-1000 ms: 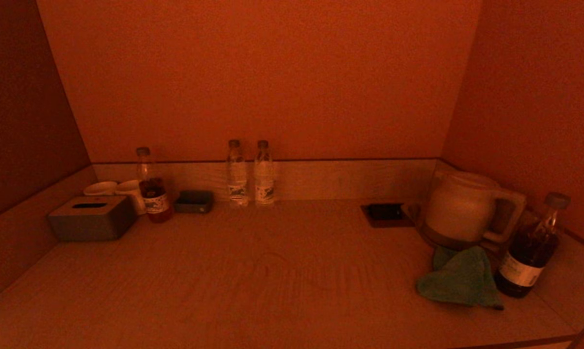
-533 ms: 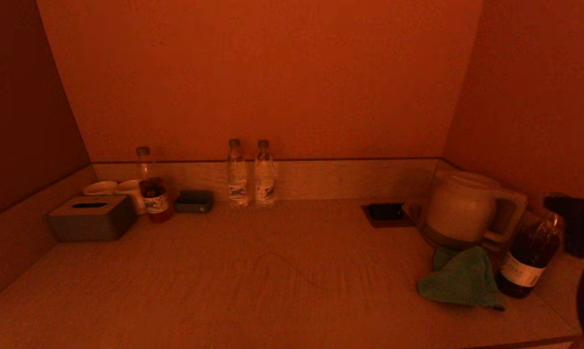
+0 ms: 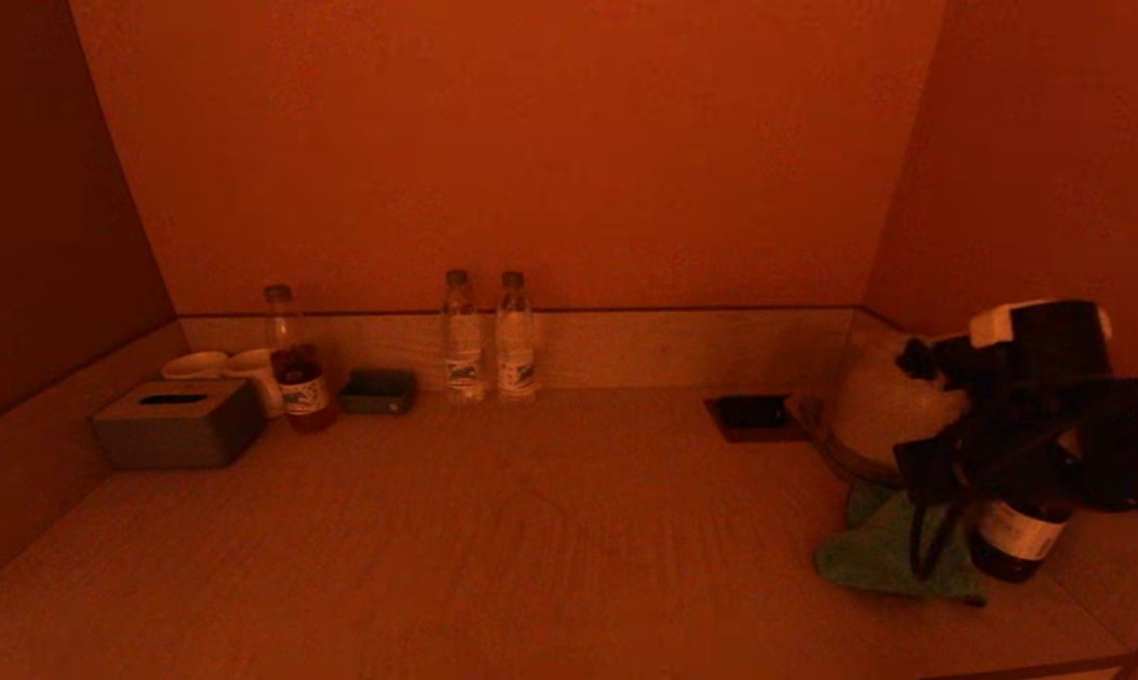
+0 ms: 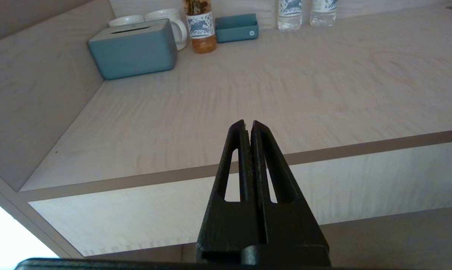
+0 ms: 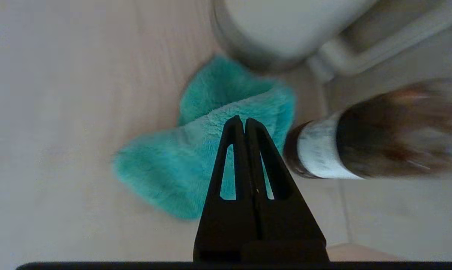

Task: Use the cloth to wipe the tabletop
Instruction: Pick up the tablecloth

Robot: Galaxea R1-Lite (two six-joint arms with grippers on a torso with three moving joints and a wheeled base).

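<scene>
A green cloth [image 3: 875, 559] lies crumpled on the wooden tabletop [image 3: 531, 529] at the right, between a white kettle [image 3: 871, 406] and a dark bottle [image 3: 1014, 540]. My right gripper [image 3: 920, 469] hangs above the cloth, shut and empty. In the right wrist view its closed tips [image 5: 242, 120] sit over the cloth [image 5: 165, 168], clear of it, with the bottle [image 5: 379, 142] close beside. My left gripper [image 4: 247, 123] is shut and empty, low in front of the tabletop's front edge [image 4: 342, 150], and out of the head view.
Along the back wall stand a tissue box [image 3: 179, 425], two cups [image 3: 238, 370], a red drink bottle [image 3: 297, 382], a small tray [image 3: 378, 393] and two water bottles [image 3: 485, 340]. A dark socket plate [image 3: 750, 416] sits left of the kettle. Walls close both sides.
My right arm has come in from the right edge and moved left, in front of the kettle and bottle, to above the cloth. The cloth has not moved.
</scene>
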